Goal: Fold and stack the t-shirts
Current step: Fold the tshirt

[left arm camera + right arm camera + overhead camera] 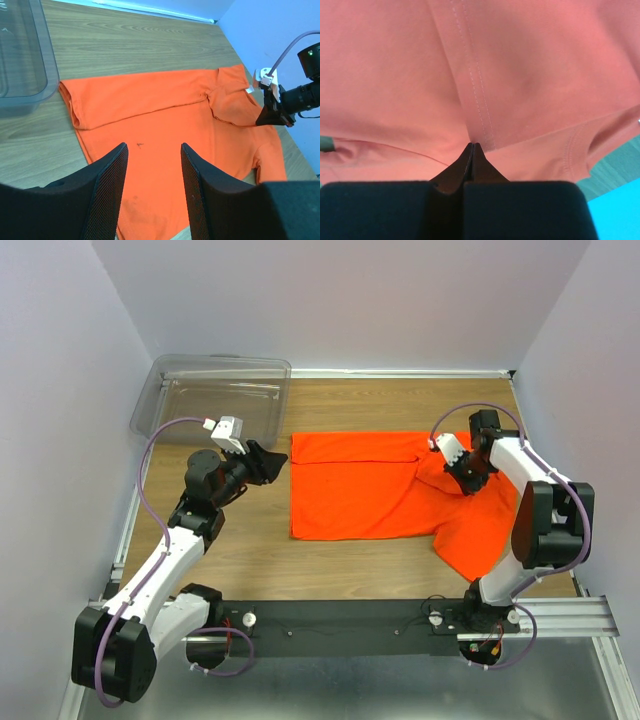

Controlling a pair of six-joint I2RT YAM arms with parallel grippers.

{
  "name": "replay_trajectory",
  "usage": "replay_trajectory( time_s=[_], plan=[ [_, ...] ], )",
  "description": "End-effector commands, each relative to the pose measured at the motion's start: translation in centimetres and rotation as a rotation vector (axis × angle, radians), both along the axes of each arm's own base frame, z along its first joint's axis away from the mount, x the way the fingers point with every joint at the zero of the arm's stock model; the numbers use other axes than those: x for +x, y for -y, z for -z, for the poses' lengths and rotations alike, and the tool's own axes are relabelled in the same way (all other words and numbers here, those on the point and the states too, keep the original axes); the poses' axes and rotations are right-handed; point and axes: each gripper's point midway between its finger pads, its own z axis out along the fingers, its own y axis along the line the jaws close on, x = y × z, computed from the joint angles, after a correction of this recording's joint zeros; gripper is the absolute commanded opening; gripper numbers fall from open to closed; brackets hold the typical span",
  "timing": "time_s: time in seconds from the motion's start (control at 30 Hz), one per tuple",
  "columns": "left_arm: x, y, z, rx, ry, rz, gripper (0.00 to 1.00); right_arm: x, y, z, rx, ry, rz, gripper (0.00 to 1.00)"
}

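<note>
One bright orange t-shirt (350, 495) lies on the wooden table, its top edge folded over and its right part bunched and raised. It also shows in the left wrist view (165, 115). My right gripper (462, 478) is shut on a stitched fold of the shirt (520, 65), with the closed tips (472, 145) pinching the fabric and lifting it slightly. My left gripper (272, 462) is open and empty, hovering just off the shirt's left edge, and its fingers (153, 146) frame the shirt's middle. A small white tag (249, 90) shows near the right arm.
A clear plastic bin (215, 390) stands at the back left, and its corner shows in the left wrist view (20, 55). Pale walls close the table on three sides. A black rail (350, 615) with the arm bases runs along the near edge.
</note>
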Motion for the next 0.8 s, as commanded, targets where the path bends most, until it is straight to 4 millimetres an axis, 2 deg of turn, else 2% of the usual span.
replay_trajectory(
  time_s=[0.0, 0.17, 0.47, 0.6, 0.7, 0.77],
  plan=[
    [-0.4, 0.1, -0.4, -0.015, 0.021, 0.018, 0.55, -0.8, -1.2, -1.4, 0.058, -0.004, 0.0, 0.01],
    [-0.4, 0.1, -0.4, -0.017, 0.022, 0.021, 0.55, -0.8, -1.7, -2.2, 0.078, 0.007, -0.005, 0.01],
    [-0.4, 0.1, -0.3, -0.017, 0.02, 0.023, 0.55, -1.8, -1.8, -1.8, 0.081, -0.023, -0.009, 0.01],
    [-0.4, 0.2, -0.4, -0.018, 0.02, 0.029, 0.55, -1.9, -1.7, -1.8, 0.075, -0.028, -0.009, 0.05],
    [-0.4, 0.1, -0.3, -0.017, 0.018, 0.027, 0.55, -1.5, -1.8, -2.5, 0.084, -0.007, 0.015, 0.21],
    [-0.5, 0.2, -0.2, -0.018, 0.016, 0.029, 0.56, 0.3, -1.7, -4.7, 0.101, 0.083, 0.085, 0.45]
  ],
)
